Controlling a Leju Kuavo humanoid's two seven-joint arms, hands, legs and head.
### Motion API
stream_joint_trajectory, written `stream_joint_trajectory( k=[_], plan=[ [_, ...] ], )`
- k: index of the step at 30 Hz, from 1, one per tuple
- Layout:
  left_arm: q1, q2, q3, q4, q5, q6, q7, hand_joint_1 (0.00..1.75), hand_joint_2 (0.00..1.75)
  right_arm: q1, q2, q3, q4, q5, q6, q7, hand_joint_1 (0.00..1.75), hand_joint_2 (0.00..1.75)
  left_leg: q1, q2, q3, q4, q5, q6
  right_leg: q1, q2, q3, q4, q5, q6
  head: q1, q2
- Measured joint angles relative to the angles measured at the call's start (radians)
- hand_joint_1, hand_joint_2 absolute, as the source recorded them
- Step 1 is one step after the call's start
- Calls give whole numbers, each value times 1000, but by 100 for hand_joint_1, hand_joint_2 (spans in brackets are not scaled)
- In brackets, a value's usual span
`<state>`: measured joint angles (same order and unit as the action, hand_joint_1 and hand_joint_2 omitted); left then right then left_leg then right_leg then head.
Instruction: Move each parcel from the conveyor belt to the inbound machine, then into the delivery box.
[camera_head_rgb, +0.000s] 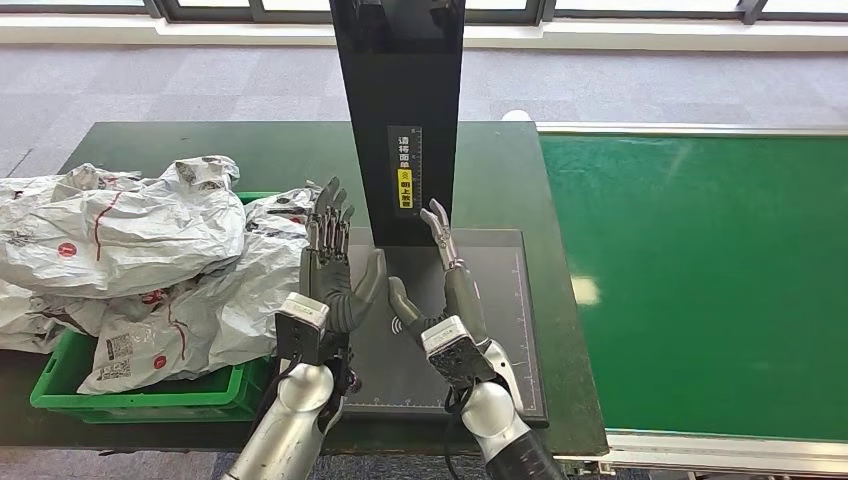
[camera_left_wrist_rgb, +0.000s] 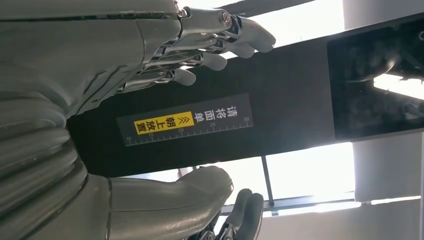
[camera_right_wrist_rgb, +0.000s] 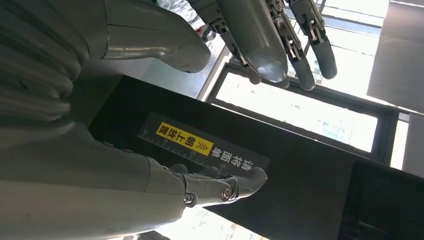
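Both hands are raised side by side over the flat plate of the inbound machine (camera_head_rgb: 490, 300), fingers up and apart, palms facing each other, nothing between them. My left hand (camera_head_rgb: 335, 262) is beside the parcel pile; my right hand (camera_head_rgb: 440, 285) is in front of the machine's black upright post (camera_head_rgb: 400, 110). The post carries a yellow ruler label (camera_left_wrist_rgb: 187, 120) (camera_right_wrist_rgb: 200, 145). The left hand (camera_left_wrist_rgb: 65, 120) and the right hand (camera_right_wrist_rgb: 85, 165) show close up in their wrist views. White crumpled parcels (camera_head_rgb: 130, 260) heap in and over a green delivery box (camera_head_rgb: 140, 400) at the left. The green conveyor belt (camera_head_rgb: 700, 280) lies at the right, bare.
The dark green table (camera_head_rgb: 270, 150) bears the machine and box. The conveyor's metal frame (camera_head_rgb: 700, 450) runs along the right front. Grey carpet and a window sill lie behind.
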<state>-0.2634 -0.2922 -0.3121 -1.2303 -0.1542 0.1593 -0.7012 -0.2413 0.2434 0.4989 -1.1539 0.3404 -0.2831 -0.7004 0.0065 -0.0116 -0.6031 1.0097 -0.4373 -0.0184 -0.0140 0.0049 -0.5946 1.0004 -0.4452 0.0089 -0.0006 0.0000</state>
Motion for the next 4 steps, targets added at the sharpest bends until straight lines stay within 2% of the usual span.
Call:
stream_joint_trajectory(
  k=[4],
  plan=[
    [0, 0, 0, 1, -4, -11, 0, 175, 175, -4, 0, 10, 2, -16, 12, 0, 175, 175, 0, 0, 0, 0, 0, 0, 0, 0, 0, 0, 0, 0, 0, 0]
  ],
)
